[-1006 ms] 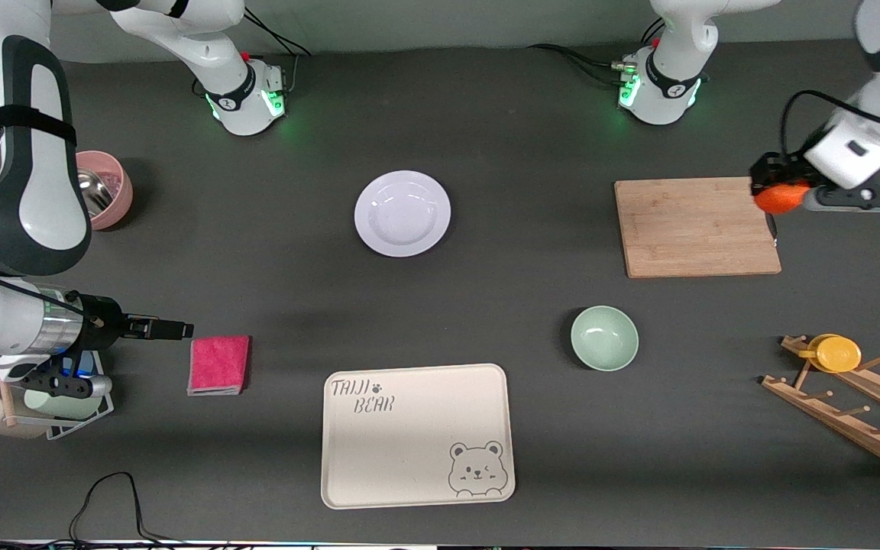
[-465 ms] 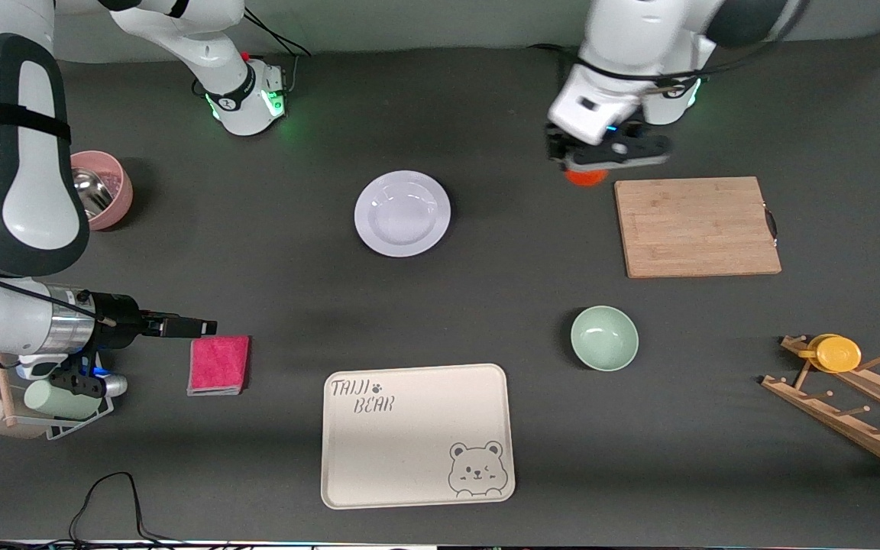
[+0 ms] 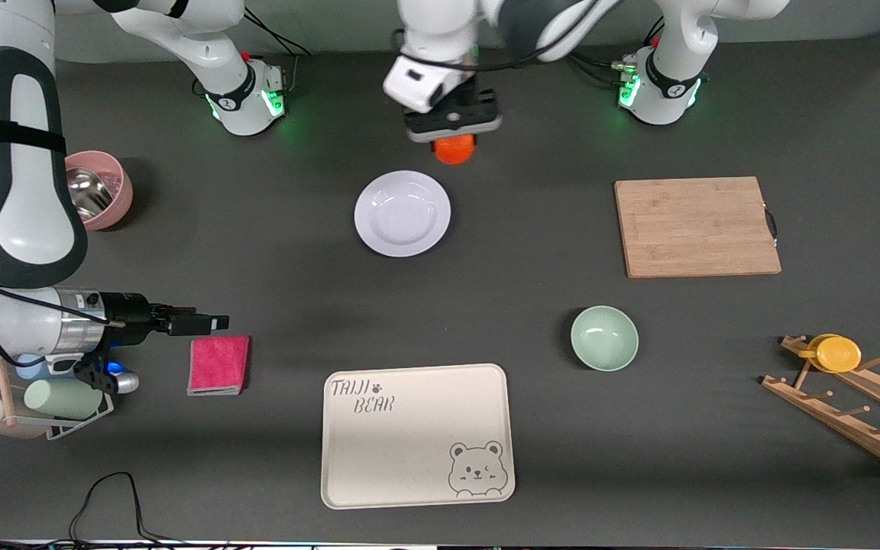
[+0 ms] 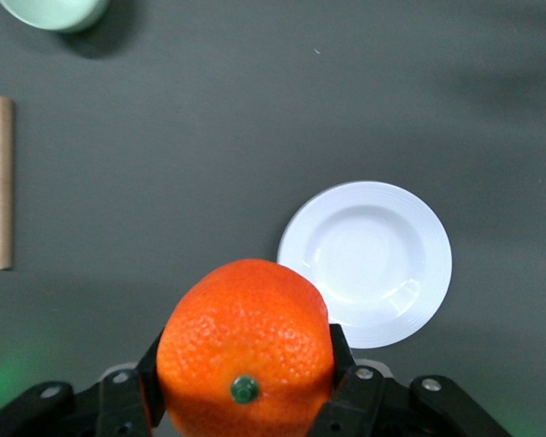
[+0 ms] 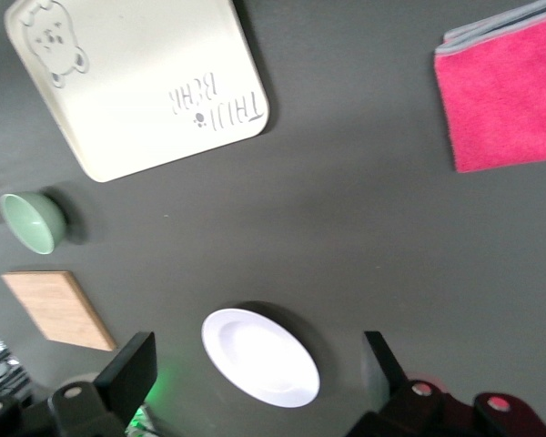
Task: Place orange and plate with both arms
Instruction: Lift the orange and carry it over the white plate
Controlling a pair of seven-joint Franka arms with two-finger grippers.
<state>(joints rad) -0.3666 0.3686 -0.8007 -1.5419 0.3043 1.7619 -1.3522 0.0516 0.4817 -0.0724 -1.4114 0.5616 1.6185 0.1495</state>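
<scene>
The left pincer [image 3: 453, 143], clamped on the small round bright-orange fruit [image 3: 454, 150] above bare tabletop beside the glossy white round plate [image 3: 402, 213], should centre over the plate before lowering, while the right pincer [image 3: 199, 324] waits wide open near the pink folded cloth [image 3: 219, 363].

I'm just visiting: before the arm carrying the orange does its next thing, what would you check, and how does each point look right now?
1. Orange firmly held by the left gripper: ok, fingers closed on both its sides.
2. Plate bare and ready to receive it: ok.
3. Orange over the plate: not ok, it hangs over bare table beside the plate's rim.
4. Right gripper out of the way: ok, it waits open above the pink cloth.
5. Nothing crowding the plate: ok, green bowl and bear tray sit well apart from it.
</scene>
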